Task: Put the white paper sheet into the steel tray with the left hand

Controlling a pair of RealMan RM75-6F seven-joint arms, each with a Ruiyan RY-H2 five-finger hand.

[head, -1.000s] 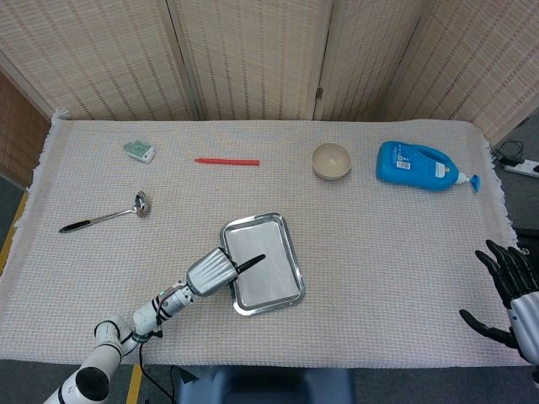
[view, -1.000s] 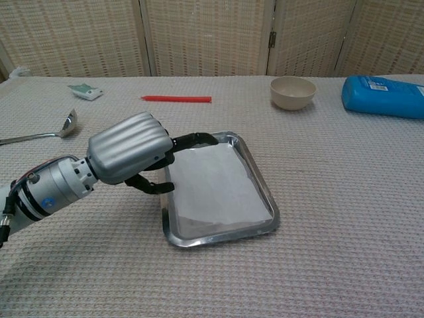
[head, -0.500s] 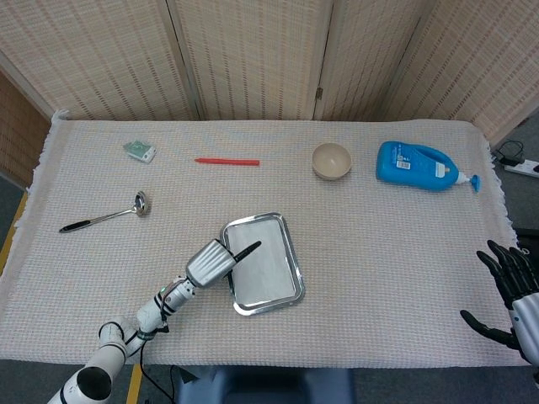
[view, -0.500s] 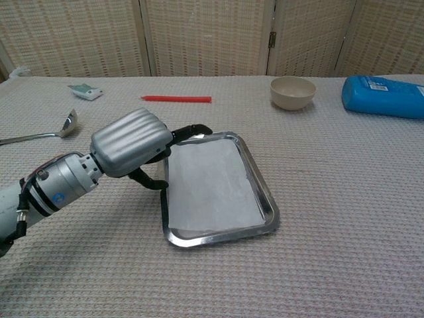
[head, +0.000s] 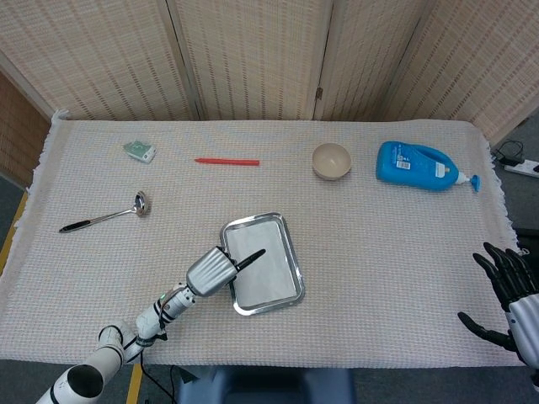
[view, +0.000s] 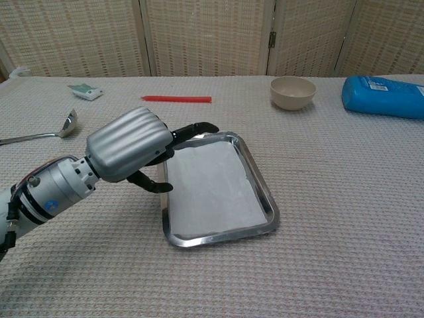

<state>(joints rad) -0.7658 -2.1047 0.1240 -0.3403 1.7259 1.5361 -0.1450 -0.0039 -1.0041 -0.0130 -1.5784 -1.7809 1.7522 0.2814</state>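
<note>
Over the last second your left hand (view: 129, 147) has stayed almost in place at the rectangular steel tray's left rim and let go of the flat white paper sheet (view: 212, 185), which has settled flat inside the tray, so I judge the placing itself done. The hand now hangs with fingers apart and empty, one dark finger (head: 250, 258) reaching over the rim; the sheet lies at about three o'clock from it. Your right hand (head: 505, 290) waits, fingers spread, at the table's far right edge.
</note>
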